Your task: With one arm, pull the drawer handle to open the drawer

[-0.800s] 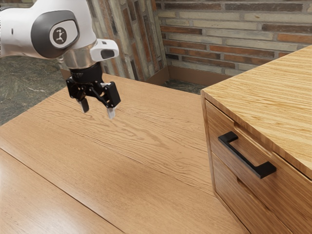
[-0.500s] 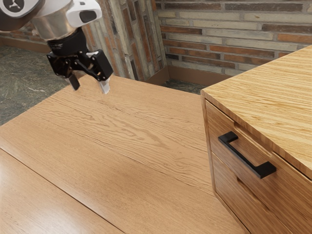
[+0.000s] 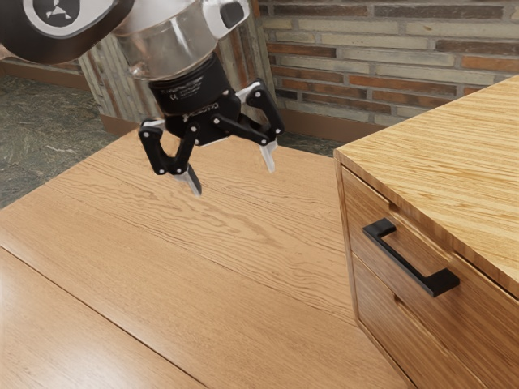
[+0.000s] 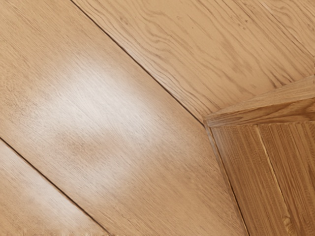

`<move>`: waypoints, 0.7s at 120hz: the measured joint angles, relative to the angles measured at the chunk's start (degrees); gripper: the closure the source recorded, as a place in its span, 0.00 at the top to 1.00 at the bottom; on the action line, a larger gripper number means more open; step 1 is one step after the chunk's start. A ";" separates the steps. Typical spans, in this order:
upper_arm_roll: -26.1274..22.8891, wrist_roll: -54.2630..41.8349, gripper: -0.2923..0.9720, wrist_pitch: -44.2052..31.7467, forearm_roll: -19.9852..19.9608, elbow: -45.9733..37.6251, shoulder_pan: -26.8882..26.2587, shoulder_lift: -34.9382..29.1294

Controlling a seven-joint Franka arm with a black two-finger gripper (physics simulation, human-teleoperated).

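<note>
Since half a second ago: gripper has swung from the exterior view's upper left toward centre.

Exterior view: fingers spread wide and empty, probably readied to straddle the bar. Hand hovers above the table, well apart from the black drawer handle on the closed upper drawer at the view's right.

Wrist view: table planks; cabinet corner near the hand.

Brick wall behind: red-brown courses, pale mortar. Dark mottled floor. Oak-grain table — seams between planks.
</note>
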State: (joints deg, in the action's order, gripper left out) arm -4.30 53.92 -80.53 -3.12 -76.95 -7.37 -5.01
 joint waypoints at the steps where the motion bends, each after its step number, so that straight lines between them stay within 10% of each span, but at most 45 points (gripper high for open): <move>1: -0.06 0.54 0.77 -0.20 -0.03 -0.02 -0.06 0.19; 84: -0.82 27.69 0.77 -35.97 -2.43 -28.85 -11.93 -10.99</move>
State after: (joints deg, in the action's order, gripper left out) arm -5.12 81.61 -116.49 -5.55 -105.80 -19.30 -16.00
